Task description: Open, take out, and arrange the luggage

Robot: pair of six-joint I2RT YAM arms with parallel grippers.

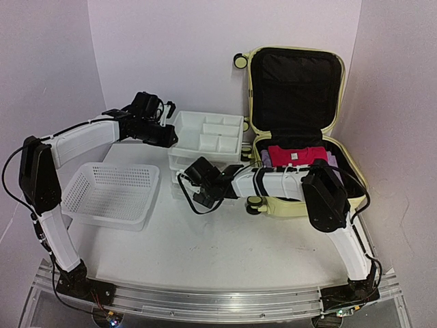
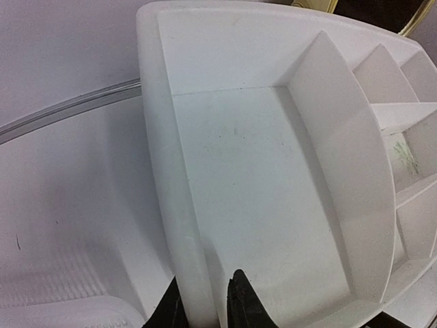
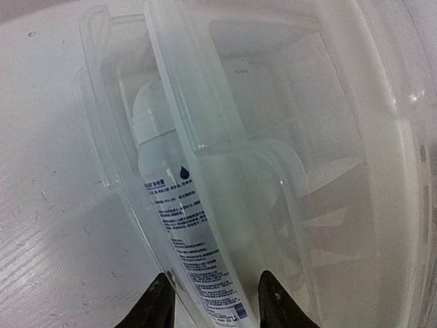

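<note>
Suitcase (image 1: 295, 85): open at the table's right rear, lid upright, just beside the drawer unit. The shell looks stiff, bulky and probably slick, so the rim is the best hold.
Clothes (image 1: 295, 156): red and purple folds in its lower half. They look soft and light; pinch a top fold.
Drawer unit (image 1: 179, 162): clear drawer with a bottle (image 3: 171, 205) inside.
Tray (image 2: 273, 205): white, divided, on top of the unit.
Left gripper (image 2: 205, 307): clamped on the tray's rim.
Right gripper (image 3: 217, 304): fingers apart, astride the drawer front.
</note>
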